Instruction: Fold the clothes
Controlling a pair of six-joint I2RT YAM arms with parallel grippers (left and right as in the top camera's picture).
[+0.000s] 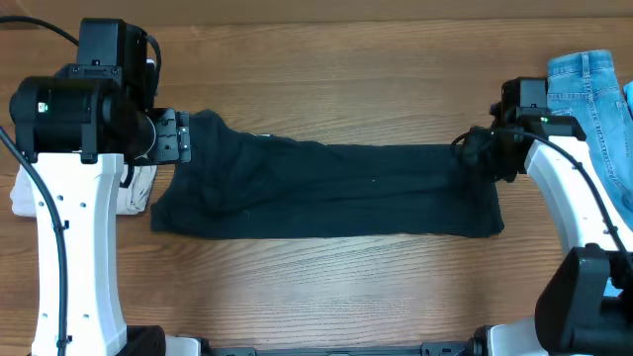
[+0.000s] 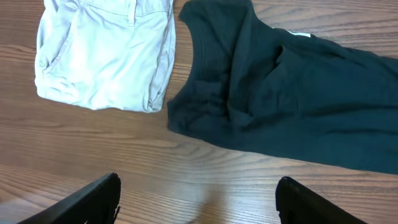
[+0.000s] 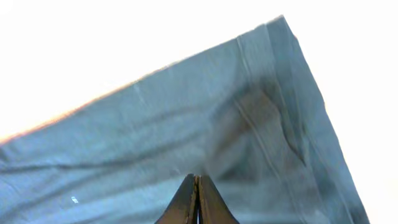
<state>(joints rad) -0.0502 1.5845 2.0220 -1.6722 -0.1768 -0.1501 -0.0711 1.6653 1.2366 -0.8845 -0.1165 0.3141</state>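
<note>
T-shirt (image 1: 326, 193): dark, lying as a long rumpled band from left to right across the middle of the counter (image 1: 326, 287).
Left end effector (image 2: 198, 183): fingers spread wide, holding nothing, by the T-shirt's left end.
Right end effector (image 3: 198, 180): fingers pressed together, holding nothing, above the T-shirt's right end.
Shorts (image 2: 102, 56): beige, folded, just left of the T-shirt, not touching it.
Jeans (image 1: 593, 89): light blue, far right edge, apart from the T-shirt.

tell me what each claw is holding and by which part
Left claw is open, holding nothing. Right claw is shut, holding nothing, above the shirt's right end.
</note>
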